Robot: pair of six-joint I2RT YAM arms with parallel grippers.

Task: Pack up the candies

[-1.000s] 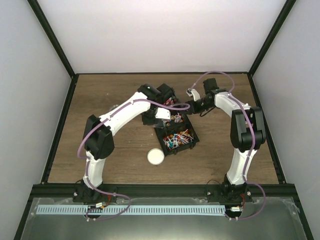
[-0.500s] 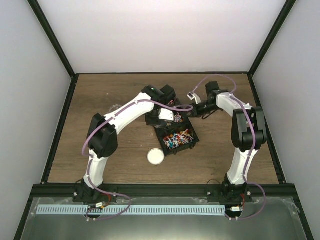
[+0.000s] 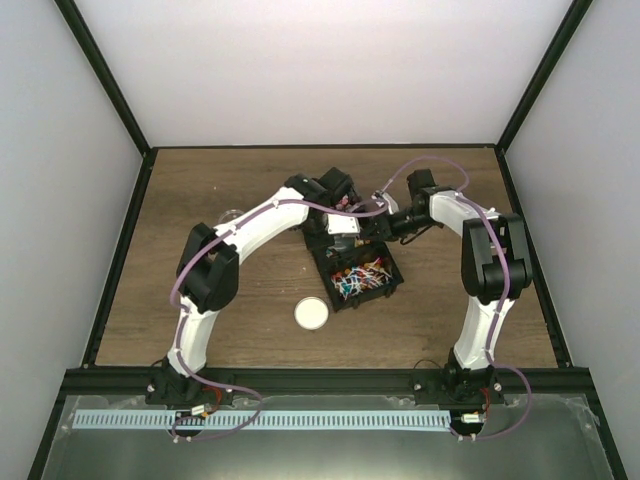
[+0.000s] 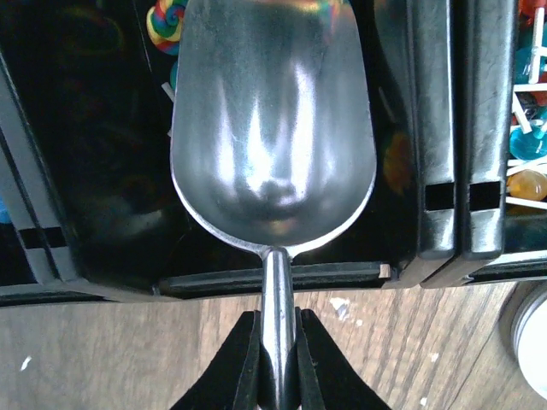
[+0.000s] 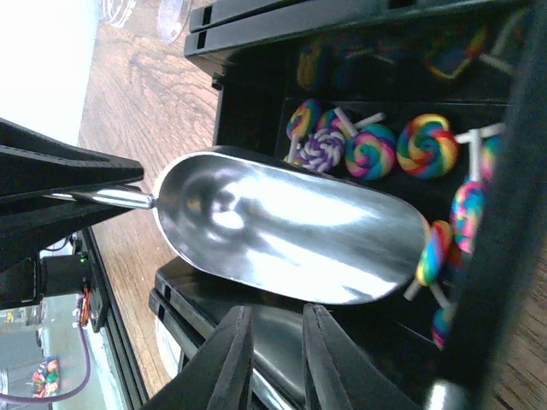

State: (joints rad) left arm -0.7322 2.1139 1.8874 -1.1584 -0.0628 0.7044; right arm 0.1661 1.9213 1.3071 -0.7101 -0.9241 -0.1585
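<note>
Both hands, left hand (image 3: 338, 230) and right hand (image 3: 380, 226), meet over the middle of a black tray (image 3: 320, 272) on the counter (image 3: 260, 300); candies (image 3: 358, 280) fill its near compartment.

Left wrist: the left hand is clamped on the handle of a metal scoop (image 4: 273, 128) over a dark compartment.

Right wrist: swirl lollipop candies lie beside the scoop. The right hand's fingers (image 5: 235, 342) stand apart over the tray wall; whether they grip it I cannot tell.
</note>
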